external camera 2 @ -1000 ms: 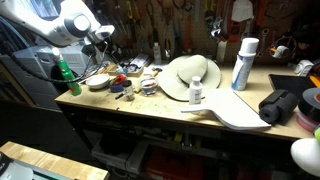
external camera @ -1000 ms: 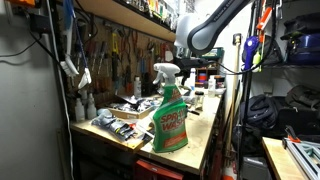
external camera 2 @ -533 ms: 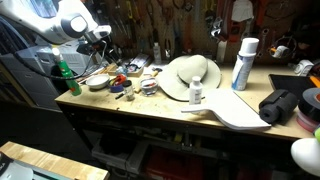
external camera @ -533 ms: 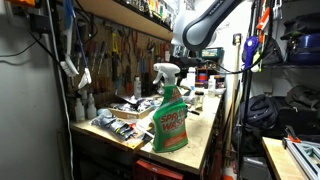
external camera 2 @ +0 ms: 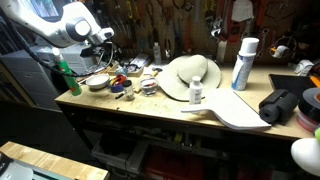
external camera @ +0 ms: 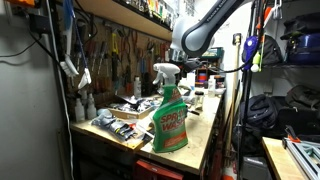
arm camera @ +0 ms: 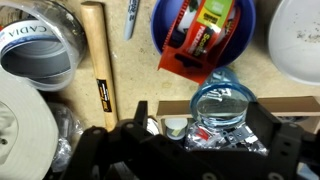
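In the wrist view, the claw [arm camera: 205,150] is being held with its fingers apart, nothing gripped. The clear round jar [arm camera: 218,104] is being framed just beyond it, between the finger lines. It is being seen from above, upright, so no long axis is being shown; its top is glassy and blue-tinged. Farther on, the blue bowl [arm camera: 205,30] is being shown near the end edge of the surface [arm camera: 130,75].

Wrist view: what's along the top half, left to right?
Grey round container → wooden handle → pen → blue bowl holding red and green packs → white round object at the right edge.
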Motion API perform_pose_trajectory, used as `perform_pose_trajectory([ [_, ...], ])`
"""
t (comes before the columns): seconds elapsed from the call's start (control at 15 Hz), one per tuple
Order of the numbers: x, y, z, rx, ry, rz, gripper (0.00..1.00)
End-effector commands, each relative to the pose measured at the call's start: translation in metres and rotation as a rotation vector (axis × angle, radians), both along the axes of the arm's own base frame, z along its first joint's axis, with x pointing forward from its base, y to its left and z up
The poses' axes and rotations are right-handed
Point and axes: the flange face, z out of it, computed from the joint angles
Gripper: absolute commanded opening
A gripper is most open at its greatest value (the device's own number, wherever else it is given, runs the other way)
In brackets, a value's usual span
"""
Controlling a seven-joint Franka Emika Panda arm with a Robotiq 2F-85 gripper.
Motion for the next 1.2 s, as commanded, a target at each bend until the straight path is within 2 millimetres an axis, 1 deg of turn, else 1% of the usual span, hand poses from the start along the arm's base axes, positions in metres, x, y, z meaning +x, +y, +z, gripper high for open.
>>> perform_pose_trajectory([
  [0.0,0.0,-0.001,0.001,0.001,0.0,0.001,1.0],
  [0.27,0.009,-0.003,-0.001,0.032,-0.024,-0.035,1.0],
  [0.4,0.014,-0.006,-0.003,0.028,-0.02,-0.035,0.9],
  [0.53,0.018,-0.005,-0.011,0.033,0.008,-0.021,0.86],
  [0.6,0.019,-0.004,-0.016,0.033,0.016,-0.017,0.76],
  [0.67,0.02,-0.002,-0.02,0.036,0.024,-0.016,0.78],
  [0.73,0.022,-0.002,-0.025,0.038,0.03,-0.014,0.76],
  [0.8,0.024,-0.001,-0.03,0.048,0.036,-0.015,0.7],
  [0.87,0.025,0.0,-0.033,0.056,0.042,-0.017,0.75],
  [1.13,0.035,-0.005,-0.041,0.094,0.024,-0.07,0.75],
])
